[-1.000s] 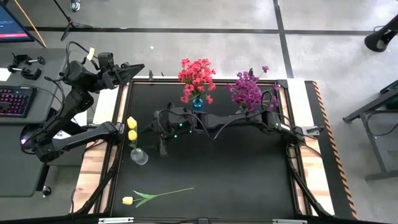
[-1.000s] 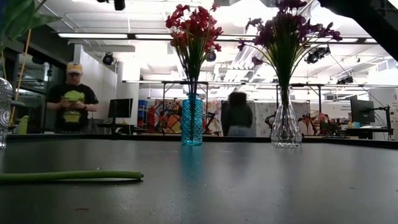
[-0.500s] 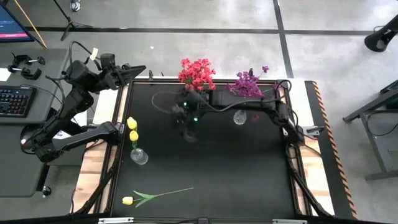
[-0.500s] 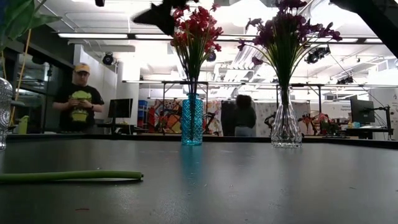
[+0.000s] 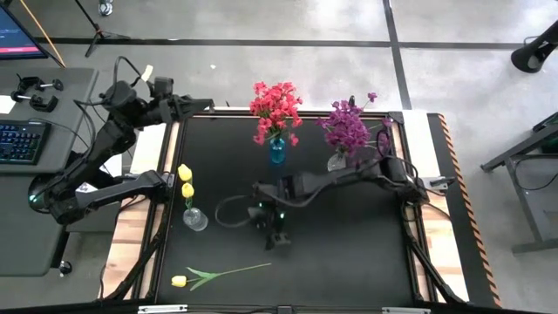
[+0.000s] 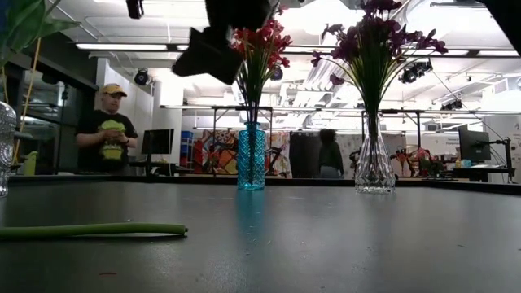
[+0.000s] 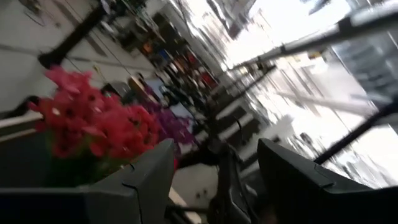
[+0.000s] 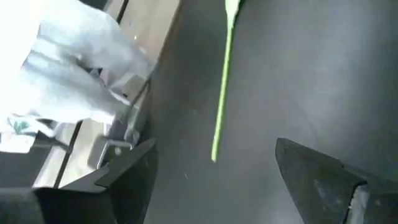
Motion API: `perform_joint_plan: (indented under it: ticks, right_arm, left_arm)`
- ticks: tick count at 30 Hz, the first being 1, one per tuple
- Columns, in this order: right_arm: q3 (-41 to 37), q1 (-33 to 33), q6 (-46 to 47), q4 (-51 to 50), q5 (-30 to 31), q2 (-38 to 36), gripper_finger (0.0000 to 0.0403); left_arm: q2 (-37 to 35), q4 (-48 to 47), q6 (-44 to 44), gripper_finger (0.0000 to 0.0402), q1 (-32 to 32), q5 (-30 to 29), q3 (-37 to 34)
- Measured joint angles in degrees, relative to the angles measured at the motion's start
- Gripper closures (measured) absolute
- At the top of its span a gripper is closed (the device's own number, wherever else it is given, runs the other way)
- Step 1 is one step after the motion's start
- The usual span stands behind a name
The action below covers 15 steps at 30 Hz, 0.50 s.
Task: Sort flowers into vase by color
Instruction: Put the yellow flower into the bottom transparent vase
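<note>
One yellow flower [image 5: 179, 281] lies flat on the black table near its front left, with its green stem [image 8: 222, 93] running toward the right. A small clear vase [image 5: 194, 219] holds two yellow buds [image 5: 185, 180]. A blue vase [image 5: 277, 154] holds red flowers [image 5: 276, 103]. A clear vase [image 5: 336, 162] holds purple flowers [image 5: 347, 127]. My right gripper [image 5: 280, 241] hangs open above the table's middle, tipped downward, just beyond the stem's free end [image 8: 213, 158]. My left gripper [image 5: 207, 105] waits open and level at the table's far left corner, with nothing between its fingers.
The table's wooden side rail [image 8: 134, 93] runs along the left, beside the lying flower. Bare black tabletop [image 5: 349, 253] lies to the near right. Beyond the far edge a person [image 6: 106, 134] stands in the room.
My right gripper has swung from beside the far vases toward the table's near edge and down, and has tipped to point downward. It has come closer to the lying flower's stem and now shows at the top of the low view. The flowers and vases have not moved.
</note>
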Motion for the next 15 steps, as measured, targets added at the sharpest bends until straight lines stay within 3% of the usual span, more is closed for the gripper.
perform_joint_plan:
  ticks: [5,12,15]
  right_arm:
    - [-1.77,4.1,5.94,10.85,4.56,0.06,0.0094]
    - [-1.92,11.21,7.44,22.44,28.14,0.06,0.0094]
    - [-1.91,13.0,8.92,23.91,34.35,0.41,0.0094]
  left_arm:
    - [-0.06,0.03,2.29,0.0187,-0.02,7.85,0.0]
    - [-0.44,0.04,3.17,0.0187,0.0,10.01,0.0]
    - [-0.5,0.1,3.17,0.0187,-0.01,10.01,0.0]
